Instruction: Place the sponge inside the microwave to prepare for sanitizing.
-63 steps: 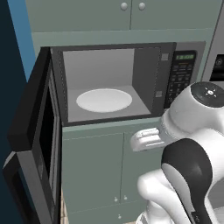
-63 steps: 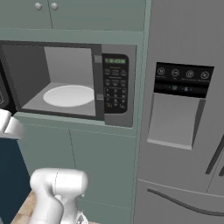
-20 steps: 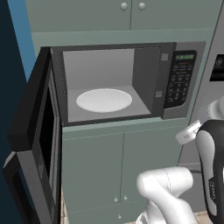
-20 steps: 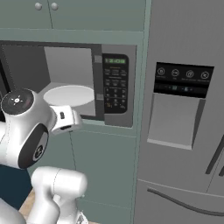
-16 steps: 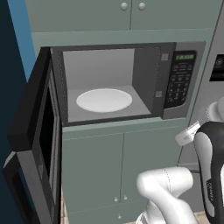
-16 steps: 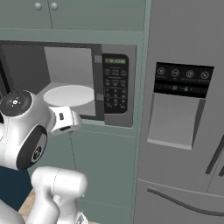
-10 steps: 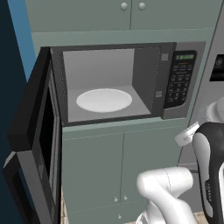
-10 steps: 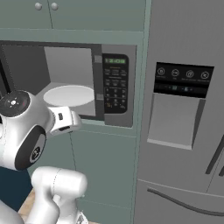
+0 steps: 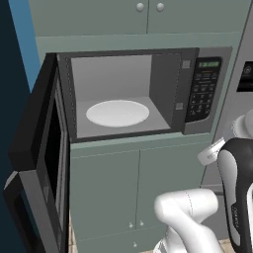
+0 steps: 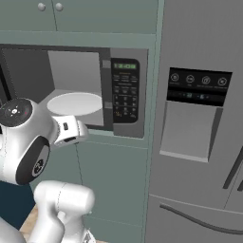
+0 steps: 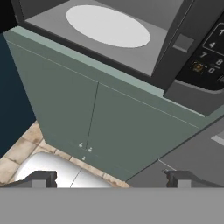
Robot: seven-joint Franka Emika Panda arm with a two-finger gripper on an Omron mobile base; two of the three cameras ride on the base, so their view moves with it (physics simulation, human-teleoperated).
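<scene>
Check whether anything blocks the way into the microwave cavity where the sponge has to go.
Nothing visible does. The microwave door is swung wide to the left, and the white turntable plate lies bare in the open cavity.

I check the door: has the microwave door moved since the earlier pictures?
No. The door hangs open at the same angle beside the cavity and plate as before.

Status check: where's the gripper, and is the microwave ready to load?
Gripper open, empty, facing the cabinet doors below the microwave. Microwave door swung wide open, turntable plate bare. Nothing blocking the cavity.
</scene>
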